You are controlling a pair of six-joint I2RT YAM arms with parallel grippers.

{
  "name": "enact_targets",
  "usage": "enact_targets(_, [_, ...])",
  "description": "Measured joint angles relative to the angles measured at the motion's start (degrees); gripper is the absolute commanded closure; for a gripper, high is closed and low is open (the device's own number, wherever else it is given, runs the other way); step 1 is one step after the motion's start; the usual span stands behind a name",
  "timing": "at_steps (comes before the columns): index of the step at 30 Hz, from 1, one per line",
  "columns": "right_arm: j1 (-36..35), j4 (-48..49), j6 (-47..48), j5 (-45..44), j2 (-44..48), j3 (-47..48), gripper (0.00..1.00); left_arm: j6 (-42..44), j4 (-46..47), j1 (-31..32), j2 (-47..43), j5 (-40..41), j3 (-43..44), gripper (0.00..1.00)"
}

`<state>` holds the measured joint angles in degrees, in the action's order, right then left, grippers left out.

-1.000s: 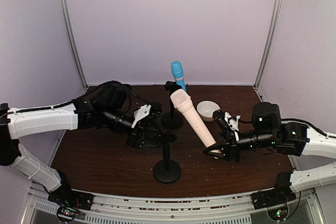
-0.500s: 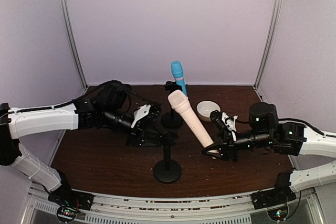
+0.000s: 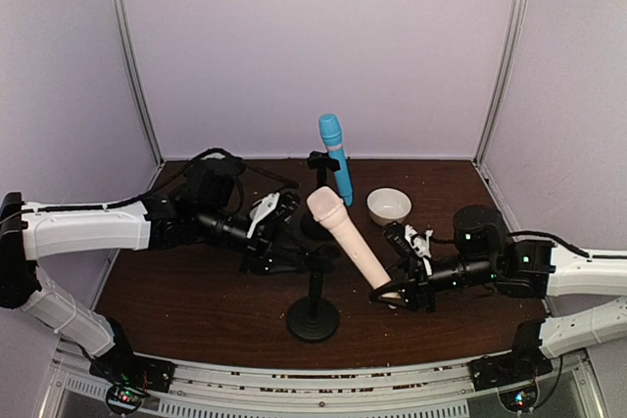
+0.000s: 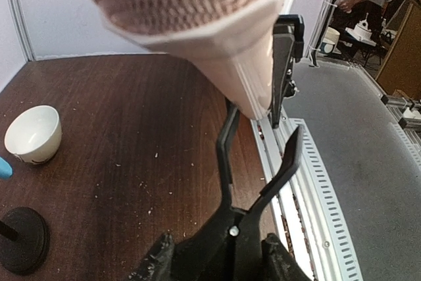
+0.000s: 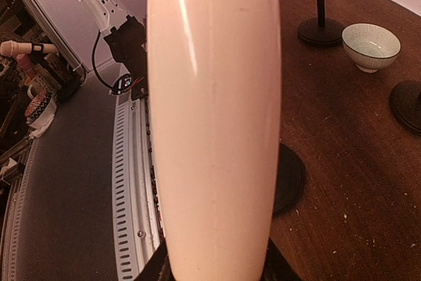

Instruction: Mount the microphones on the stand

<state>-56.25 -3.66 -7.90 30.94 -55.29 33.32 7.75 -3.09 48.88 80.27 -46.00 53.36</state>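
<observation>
"Cream-beige microphone [image 3: 348, 237] — where is it?"
"In the air, tilted, with its lower end clamped in the right gripper [image 3: 392, 293]. Its head is near the clip [image 4: 256, 182] of the near stand [image 3: 313, 318]. The right wrist view shows only its smooth body."
"And the left gripper [image 3: 292, 252]?"
"It is at the clip's base, and its fingers are in view — gripping the clip. The light blue microphone [image 3: 335, 154] sits on the far stand."

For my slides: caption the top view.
The right gripper holds the cream-beige microphone tilted by the near stand, left gripper gripping its clip.
</observation>
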Motion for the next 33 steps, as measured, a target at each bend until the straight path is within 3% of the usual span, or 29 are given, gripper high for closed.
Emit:
enact_targets(4, [-0.02, 0.72, -0.02, 0.39, -0.28, -0.15, 1.0, -1.42, 2.36, 0.0, -0.02, 0.31, -1.07, 0.46])
enact_targets(7, [-0.02, 0.46, 0.0, 0.39, 0.0, -0.15, 1.0, -2.4, 5.79, 0.0, -0.7, 0.35, -3.17, 0.39])
enact_targets(12, [-0.02, -1.49, 0.11, 0.42, 0.48, 0.68, 1.0, -3.5, 10.45, 0.02, -1.16, 0.76, -5.49, 0.35])
enact_targets(14, [-0.02, -2.75, 0.24, 0.42, 0.48, 1.6, 1.0, -3.67, 11.8, 0.02, -1.03, 0.72, -5.57, 0.23])
enact_targets(15, [-0.02, -3.37, 0.28, 0.44, 0.48, 2.08, 1.0, -3.65, 12.63, 0.02, -0.83, 0.61, -5.57, 0.21])
enact_targets(26, [-0.02, -4.61, 0.17, 0.57, -1.16, 4.81, 1.0, -3.82, 15.98, 0.02, -1.36, 0.57, -9.31, 0.27])
enact_targets(33, [-0.02, -4.74, 0.24, 0.63, -2.56, 5.18, 1.0, -3.32, 15.67, 0.02, -1.77, 1.01, -9.84, 0.43])
